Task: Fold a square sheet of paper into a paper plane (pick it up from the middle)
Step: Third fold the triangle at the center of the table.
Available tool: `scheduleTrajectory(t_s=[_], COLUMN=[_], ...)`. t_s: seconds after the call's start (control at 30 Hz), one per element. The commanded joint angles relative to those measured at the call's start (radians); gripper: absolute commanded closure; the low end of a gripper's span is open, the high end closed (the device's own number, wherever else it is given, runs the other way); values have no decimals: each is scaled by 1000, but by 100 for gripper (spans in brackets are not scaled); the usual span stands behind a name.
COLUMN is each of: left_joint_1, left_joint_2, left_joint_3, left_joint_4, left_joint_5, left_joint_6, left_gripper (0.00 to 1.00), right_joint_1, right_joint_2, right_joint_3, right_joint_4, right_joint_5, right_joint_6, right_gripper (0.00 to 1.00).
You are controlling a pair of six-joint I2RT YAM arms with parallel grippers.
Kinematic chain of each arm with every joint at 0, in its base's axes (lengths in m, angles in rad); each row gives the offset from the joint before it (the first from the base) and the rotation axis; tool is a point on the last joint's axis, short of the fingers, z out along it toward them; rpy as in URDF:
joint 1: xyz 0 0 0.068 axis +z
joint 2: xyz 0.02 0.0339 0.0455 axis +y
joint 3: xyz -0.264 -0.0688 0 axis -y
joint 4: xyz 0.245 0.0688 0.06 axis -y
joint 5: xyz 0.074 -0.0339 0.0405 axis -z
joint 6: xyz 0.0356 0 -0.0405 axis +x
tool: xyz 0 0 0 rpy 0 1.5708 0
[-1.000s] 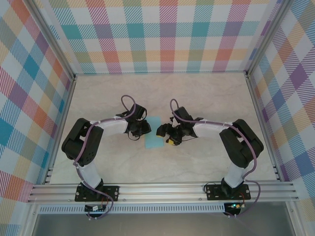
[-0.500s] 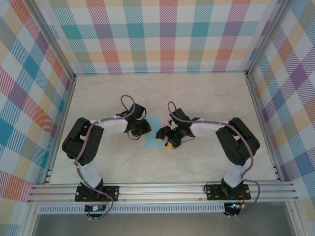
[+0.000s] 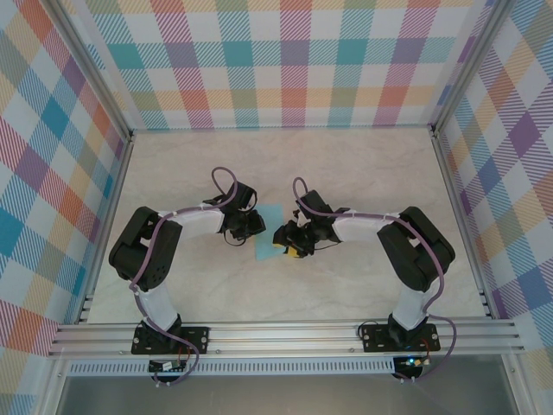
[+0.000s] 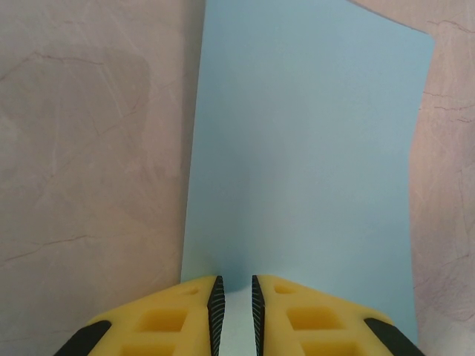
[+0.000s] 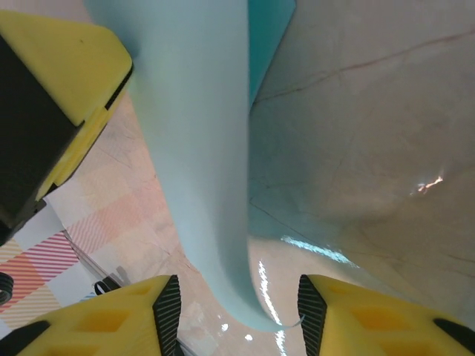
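Marbled table (image 3: 363, 173); right claw (image 3: 282, 241) partly hides blue sheet (image 3: 270, 216) (from above)

Light blue sheet of paper (image 3: 269, 218), partly lifted and curved.

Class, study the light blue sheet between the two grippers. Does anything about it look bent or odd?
The square sheet of paper is not flat. In the right wrist view it bows up off the table in a rounded curl between the open jaws of the right gripper, while the left gripper rests over the sheet.
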Motion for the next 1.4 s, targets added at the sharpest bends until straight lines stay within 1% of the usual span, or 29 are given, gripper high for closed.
scheduleTrajectory(t_s=[0.0,0.23,0.43,0.7,0.83,0.93,1.07,1.13,1.27,1.37], left_joint_1=[14,13,13,13,13,13,13,13,13,13], left_joint_2=[26,29,27,16,-10,-53,-124,-148,-155,-132], left_joint_3=[-10,-8,-2,-1,-6,-29,-73,-91,-120,-127], left_joint_4=[-23,-26,-30,-30,-23,13,74,81,85,93], left_joint_5=[-3,-2,0,3,20,60,125,134,126,127], left_joint_6=[-3,0,0,-1,-1,0,-6,-10,-1,0], left_gripper=[78,78,78,78,77,75,70,69,72,75], right_joint_1=[7,5,6,6,6,6,6,6,6,6], right_joint_2=[-30,-70,-62,-91,-92,-92,-111,-120,-141,-142], right_joint_3=[-28,-67,-69,-93,-83,-70,-60,-58,-62,-61], right_joint_4=[51,113,153,92,47,-5,-96,-142,-189,-181], right_joint_5=[32,69,24,53,58,50,29,17,4,2], right_joint_6=[21,-12,-3,16,3,-18,-69,-94,-111,-105], right_gripper=[54,52,56,74,90,100,100,100,100,100])
